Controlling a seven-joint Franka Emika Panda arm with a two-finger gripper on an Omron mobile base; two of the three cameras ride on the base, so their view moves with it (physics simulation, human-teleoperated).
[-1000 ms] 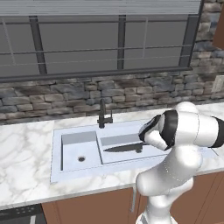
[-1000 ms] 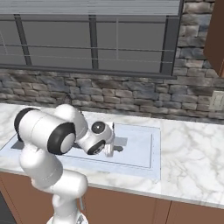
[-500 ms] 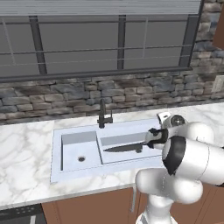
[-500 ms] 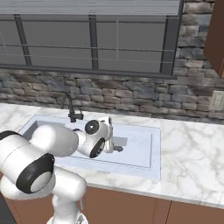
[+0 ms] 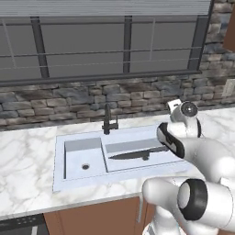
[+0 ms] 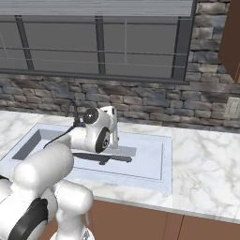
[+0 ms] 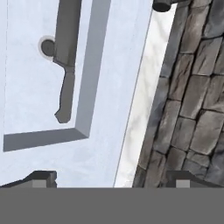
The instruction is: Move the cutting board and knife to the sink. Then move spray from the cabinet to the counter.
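Marble counter below stone wall, holding sink. Knife flat in larger basin, blade pointing toward drain. Gripper empty, 2 fingertips spread wide, raised over sink's back rim, well apart from knife.

— What stood behind the tabletop?

— A stone wall of rough grey and brown blocks, running the full width under a wide window. In the hand view the same stone wall met the marble edge.

— And the window itself?

— Grey panes split by dark upright bars, with thin horizontal rails across them and a pale blind drawn along the top.

— Anything else on the wall?

— A pale wall outlet at the right, and a brown wooden panel above it. Brown base cabinets sat below. The light was even and soft.
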